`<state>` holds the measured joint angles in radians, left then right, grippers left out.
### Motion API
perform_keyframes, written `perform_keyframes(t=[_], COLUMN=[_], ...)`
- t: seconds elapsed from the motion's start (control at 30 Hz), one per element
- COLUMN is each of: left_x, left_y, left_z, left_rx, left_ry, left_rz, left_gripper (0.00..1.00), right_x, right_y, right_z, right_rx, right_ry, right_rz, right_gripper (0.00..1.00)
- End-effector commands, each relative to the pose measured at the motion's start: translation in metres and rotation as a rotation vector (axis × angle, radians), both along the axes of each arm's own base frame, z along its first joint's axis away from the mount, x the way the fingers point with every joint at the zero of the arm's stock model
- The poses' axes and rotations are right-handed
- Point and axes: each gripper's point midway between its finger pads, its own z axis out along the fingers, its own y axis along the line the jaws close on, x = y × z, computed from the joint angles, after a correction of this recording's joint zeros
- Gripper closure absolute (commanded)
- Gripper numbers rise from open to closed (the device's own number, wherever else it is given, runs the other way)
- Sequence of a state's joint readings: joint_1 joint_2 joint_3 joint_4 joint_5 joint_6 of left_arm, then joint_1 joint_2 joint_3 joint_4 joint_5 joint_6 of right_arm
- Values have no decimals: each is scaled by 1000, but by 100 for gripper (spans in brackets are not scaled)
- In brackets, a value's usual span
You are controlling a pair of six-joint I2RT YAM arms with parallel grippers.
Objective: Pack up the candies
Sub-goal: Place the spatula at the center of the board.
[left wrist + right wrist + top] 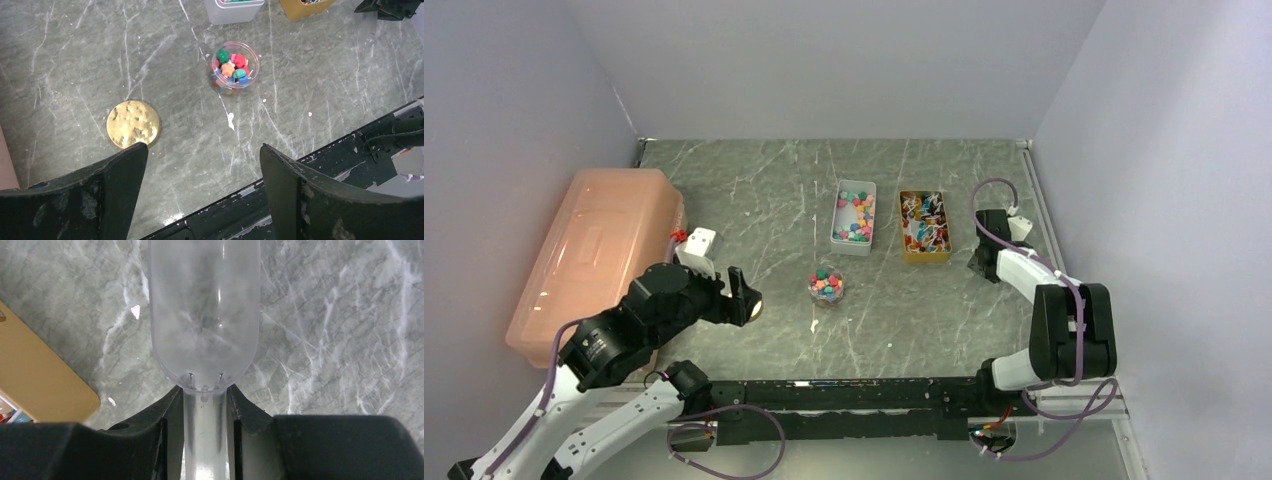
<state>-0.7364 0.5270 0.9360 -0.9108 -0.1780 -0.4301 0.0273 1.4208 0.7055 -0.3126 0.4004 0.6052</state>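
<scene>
The candies, in mixed bright colours, lie in a white bin at the table's middle back. More fill a small clear lidless jar, also in the left wrist view. A gold lid lies flat on the table left of the jar. My left gripper is open and empty, hovering just near of the lid. My right gripper is shut on the handle of a clear plastic scoop, held over bare table right of the yellow bin; the scoop looks empty.
A yellow bin of wrapped sweets stands right of the white bin; its corner shows in the right wrist view. A large pink lidded storage box lies at the left edge. The black base rail runs along the near edge.
</scene>
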Motion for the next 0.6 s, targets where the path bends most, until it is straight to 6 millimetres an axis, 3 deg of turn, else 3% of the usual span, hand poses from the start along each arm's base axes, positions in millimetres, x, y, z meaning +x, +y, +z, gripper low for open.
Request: perform_keyframes(t=[0.0, 0.3, 0.57], left_x=[3, 5, 5], left_y=[-1, -2, -3], left_z=[7, 5, 7], left_rx=[-5, 0, -4], left_ry=[-13, -7, -11], left_rz=[6, 8, 4], left_gripper=[12, 12, 13], right_x=[15, 14, 12], right_y=[1, 0, 2], right_z=[3, -1, 27], right_rx=[42, 86, 91], right_ry=[-36, -27, -100], right_rz=[6, -3, 10], right_gripper=[92, 74, 45])
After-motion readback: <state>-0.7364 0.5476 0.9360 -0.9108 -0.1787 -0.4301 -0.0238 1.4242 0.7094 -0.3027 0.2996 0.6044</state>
